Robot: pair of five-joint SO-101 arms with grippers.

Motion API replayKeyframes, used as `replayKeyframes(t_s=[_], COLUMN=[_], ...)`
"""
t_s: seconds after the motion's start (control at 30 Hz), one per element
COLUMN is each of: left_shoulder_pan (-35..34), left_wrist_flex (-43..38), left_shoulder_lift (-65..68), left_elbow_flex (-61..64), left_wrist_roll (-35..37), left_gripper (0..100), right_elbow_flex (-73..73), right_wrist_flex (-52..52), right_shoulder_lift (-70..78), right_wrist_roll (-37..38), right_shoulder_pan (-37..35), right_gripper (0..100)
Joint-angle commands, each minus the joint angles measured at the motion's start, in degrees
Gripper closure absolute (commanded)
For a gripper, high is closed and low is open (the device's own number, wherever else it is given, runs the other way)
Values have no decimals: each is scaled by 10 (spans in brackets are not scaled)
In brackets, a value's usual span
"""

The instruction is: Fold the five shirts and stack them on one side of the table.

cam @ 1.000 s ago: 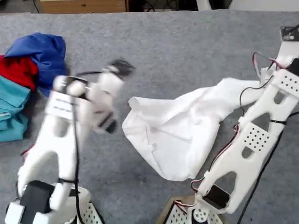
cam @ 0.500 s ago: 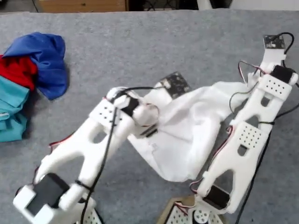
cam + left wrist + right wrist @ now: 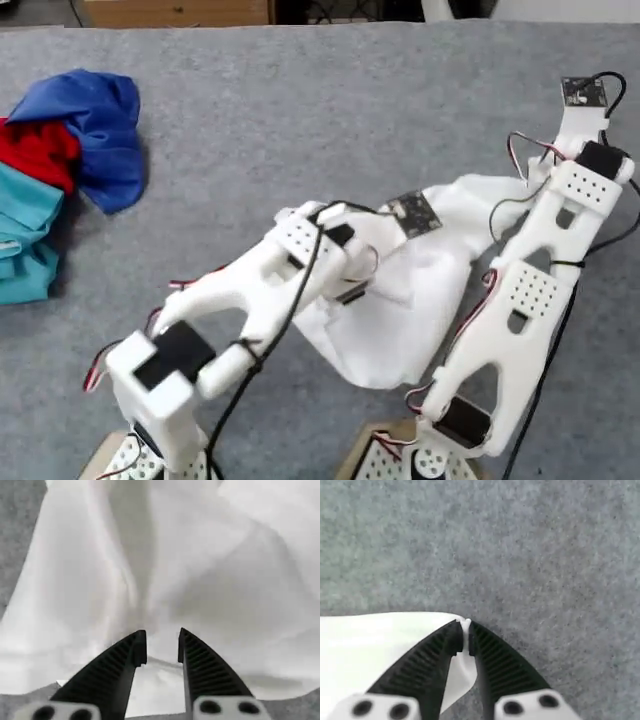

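Observation:
A crumpled white shirt lies on the grey table between the two arms. My left gripper hangs low over its middle. In the left wrist view this gripper is open by a narrow gap, with the white shirt spread under and beyond the tips. My right gripper is at the shirt's far right corner. The right wrist view shows it shut on the edge of the white shirt, just above the table.
A pile of shirts sits at the table's left edge: blue, red and teal. The grey cloth-covered table stretches bare behind the arms. Both arm bases stand at the near edge.
My left arm swung from the left side of the table to the right, over the white shirt. The right arm shifted a little and the shirt stayed almost where it was.

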Motion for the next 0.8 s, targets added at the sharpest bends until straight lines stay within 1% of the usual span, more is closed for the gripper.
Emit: replayKeyframes(t_s=[0.0,0.13,0.27,0.4,0.53,0.77], left_shoulder_pan=[-21,-47,-63,-75,-78,-78], left_wrist_flex=[-4,-2,18,16,20,20], left_shoulder_lift=[40,76,83,83,83,84], left_elbow_flex=[-59,-91,-115,-121,-118,-116], left_wrist_roll=[-29,-35,-36,-38,-77,-79], left_gripper=[873,873,873,873,877,884], right_elbow_flex=[-29,-29,-29,-29,-29,-29], right_wrist_flex=[-11,-11,-11,-11,-11,-11], right_shoulder_lift=[-9,-9,-8,-8,-8,-7], right_wrist_roll=[0,1,1,2,2,2], right_shoulder_pan=[-11,-11,-11,-15,-19,-19], right_gripper=[985,985,985,985,985,985])
